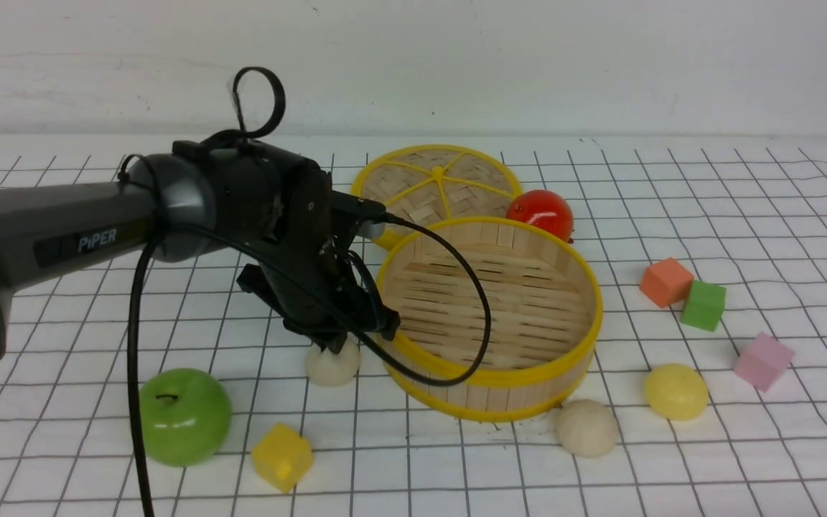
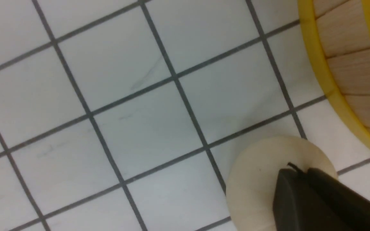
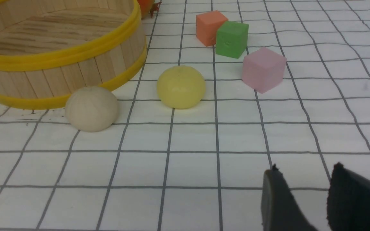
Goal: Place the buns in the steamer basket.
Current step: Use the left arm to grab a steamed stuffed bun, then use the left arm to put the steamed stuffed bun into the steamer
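Note:
The steamer basket (image 1: 500, 373) (image 3: 59, 54) stands mid-table with nothing inside. One off-white bun (image 1: 332, 366) (image 2: 255, 179) lies by its left wall (image 2: 348, 64). My left gripper (image 1: 333, 346) (image 2: 303, 171) points down onto the top of this bun. Its fingers are pressed together, shut, with nothing between them. A second off-white bun (image 1: 587, 428) (image 3: 92, 109) rests against the basket's front. The pale yellow bun (image 1: 675, 391) (image 3: 180, 86) lies to the right of it. My right gripper (image 3: 303, 173) is open over bare cloth, well short of those two buns, and is out of the front view.
The woven lid (image 1: 436, 183) and a red fruit (image 1: 540, 213) sit behind the basket. A green apple (image 1: 185, 415) and a yellow cube (image 1: 282, 457) lie at front left. Orange (image 1: 665, 282), green (image 1: 703, 305) and pink (image 1: 763, 361) cubes are at right. The left arm's cable hangs across the basket.

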Robot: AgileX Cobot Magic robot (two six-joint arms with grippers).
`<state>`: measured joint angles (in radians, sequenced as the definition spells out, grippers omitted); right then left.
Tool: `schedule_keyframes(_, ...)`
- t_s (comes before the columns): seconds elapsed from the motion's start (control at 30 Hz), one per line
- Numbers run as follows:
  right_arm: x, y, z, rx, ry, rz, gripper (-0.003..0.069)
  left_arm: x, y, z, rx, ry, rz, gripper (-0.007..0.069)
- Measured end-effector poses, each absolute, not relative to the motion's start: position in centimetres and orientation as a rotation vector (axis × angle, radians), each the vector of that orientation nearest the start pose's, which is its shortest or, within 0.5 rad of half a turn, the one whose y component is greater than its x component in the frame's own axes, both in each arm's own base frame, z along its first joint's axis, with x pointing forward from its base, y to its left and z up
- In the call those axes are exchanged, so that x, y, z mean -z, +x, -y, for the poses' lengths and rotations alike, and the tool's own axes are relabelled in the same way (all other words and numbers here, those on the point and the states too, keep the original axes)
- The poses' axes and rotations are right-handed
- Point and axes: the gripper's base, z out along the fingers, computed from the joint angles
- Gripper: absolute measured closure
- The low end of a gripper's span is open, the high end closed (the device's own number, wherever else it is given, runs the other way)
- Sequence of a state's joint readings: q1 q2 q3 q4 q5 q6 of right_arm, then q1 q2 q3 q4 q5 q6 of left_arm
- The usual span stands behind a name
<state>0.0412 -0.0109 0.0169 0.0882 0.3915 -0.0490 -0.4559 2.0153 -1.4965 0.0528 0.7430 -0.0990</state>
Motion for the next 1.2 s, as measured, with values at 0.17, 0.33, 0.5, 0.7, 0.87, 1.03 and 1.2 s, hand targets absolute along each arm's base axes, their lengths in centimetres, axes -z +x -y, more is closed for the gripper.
schedule_keyframes(0.17,-17.3,5.2,-0.5,-0.082,-0.031,-1.88,0.0419,-20.5,38.3,18.5,0.1,0.525,-2.682,0.0638)
schedule_keyframes(0.33,-17.3,5.2,-0.5,-0.082,-0.031,-1.88,0.0419,-26.0,36.5,19.3,0.153,0.553,-2.553,0.0638)
schedule_keyframes(0.5,-17.3,5.2,-0.5,-0.082,-0.031,-1.88,0.0419,-30.5,35.3,22.5,0.267,0.656,-2.346,0.0638)
schedule_keyframes(0.7,-17.3,5.2,-0.5,-0.082,-0.031,-1.88,0.0419,-27.6,38.0,24.6,0.283,0.672,-2.332,0.0638)
schedule_keyframes(0.87,-17.3,5.2,-0.5,-0.082,-0.031,-1.88,0.0419,-21.6,41.1,25.1,0.209,0.682,-2.417,0.0589)
schedule_keyframes(1.03,-17.3,5.2,-0.5,-0.082,-0.031,-1.88,0.0419,-21.1,41.8,25.2,0.189,0.675,-2.427,0.0414)
schedule_keyframes(1.2,-17.3,5.2,-0.5,-0.082,-0.031,-1.88,0.0419,-23.9,41.1,24.8,0.212,0.582,-2.508,0.0191)
